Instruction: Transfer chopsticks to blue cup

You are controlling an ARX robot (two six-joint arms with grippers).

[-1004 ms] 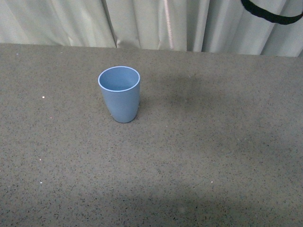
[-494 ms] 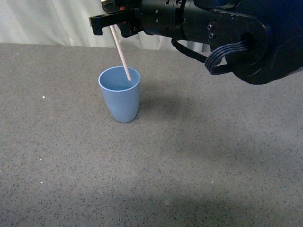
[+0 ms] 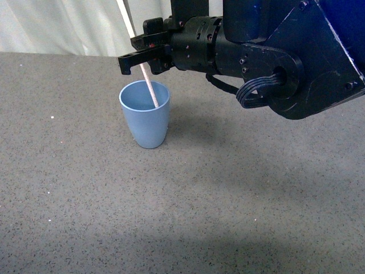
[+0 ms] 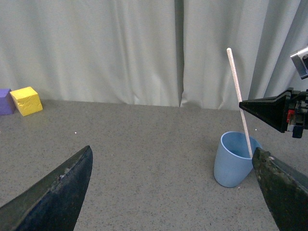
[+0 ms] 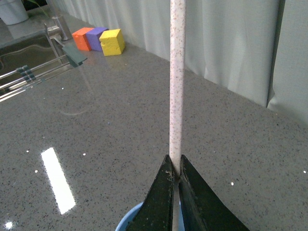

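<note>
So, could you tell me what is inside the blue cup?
The lower end of the chopstick, held by the right end effector above the rim. The cup wall hides its bottom, so whether the tip touches it cannot be seen.

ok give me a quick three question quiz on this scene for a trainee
1. True or false: the stick's lower end is inside the cup.
2. Which arm grips the stick? A) left B) right C) neither
3. Fill in: the left hand is ____ (open or shut).
Key: 1 true; 2 B, the right hand; 3 open.
</note>
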